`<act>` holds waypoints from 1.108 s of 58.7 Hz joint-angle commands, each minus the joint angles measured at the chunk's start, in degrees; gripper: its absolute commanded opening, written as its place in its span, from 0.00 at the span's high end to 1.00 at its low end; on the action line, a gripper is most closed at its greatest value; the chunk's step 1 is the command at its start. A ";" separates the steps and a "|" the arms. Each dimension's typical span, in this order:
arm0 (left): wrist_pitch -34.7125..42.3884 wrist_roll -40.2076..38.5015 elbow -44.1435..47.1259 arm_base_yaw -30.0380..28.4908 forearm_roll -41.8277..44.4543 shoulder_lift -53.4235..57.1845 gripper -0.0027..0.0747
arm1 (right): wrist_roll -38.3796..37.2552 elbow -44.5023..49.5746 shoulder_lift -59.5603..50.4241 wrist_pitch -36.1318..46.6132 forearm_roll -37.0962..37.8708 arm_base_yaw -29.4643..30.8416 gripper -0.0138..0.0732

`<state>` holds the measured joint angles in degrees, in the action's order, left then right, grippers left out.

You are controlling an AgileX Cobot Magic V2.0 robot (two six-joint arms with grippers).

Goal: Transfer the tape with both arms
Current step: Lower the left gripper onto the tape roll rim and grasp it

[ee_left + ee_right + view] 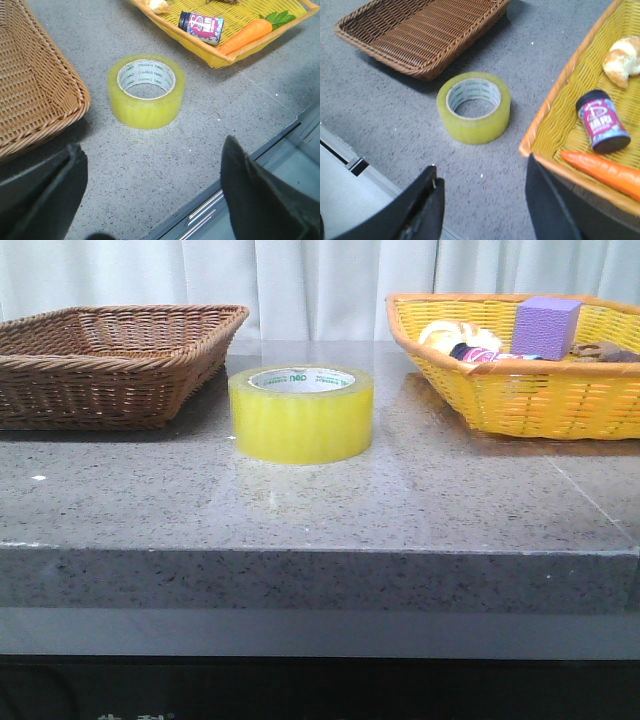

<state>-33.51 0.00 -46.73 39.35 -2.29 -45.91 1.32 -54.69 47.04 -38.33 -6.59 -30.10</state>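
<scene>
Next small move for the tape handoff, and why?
Probably lower the left gripper toward the tape. The roll lies flat on the table between the brown basket and the yellow basket, untouched. Both grippers are open and above the table; the right gripper looks equally placed, so either could go first.

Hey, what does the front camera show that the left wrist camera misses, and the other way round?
Only the front view shows the purple block in the yellow woven basket, plus the white curtain behind the table.

Only the left wrist view shows the orange carrot in that basket, and the left gripper, fingers spread wide and holding nothing.

Both show the wide roll of translucent yellow tape lying flat on the grey speckled table, between the brown wicker basket and the yellow one.
</scene>
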 commanded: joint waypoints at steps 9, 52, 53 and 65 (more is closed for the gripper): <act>2.01 5.46 -4.32 0.42 -0.69 -2.20 0.25 | -0.23 3.12 -9.61 4.35 -0.45 -0.04 0.38; -22.69 29.72 -38.04 1.57 -3.66 -34.56 0.18 | -0.23 3.10 -10.91 4.30 -0.49 -0.04 0.38; -23.11 30.83 -38.56 0.99 -4.88 -35.41 0.18 | -0.23 3.10 -10.91 4.30 -0.49 -0.04 0.38; -29.60 39.83 -46.05 -4.65 -13.72 -44.10 0.18 | -0.23 3.10 -10.91 4.30 -0.49 -0.04 0.38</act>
<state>-62.50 36.35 -88.61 36.07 -12.78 -89.00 1.20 -50.23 36.24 -38.33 -6.90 -30.10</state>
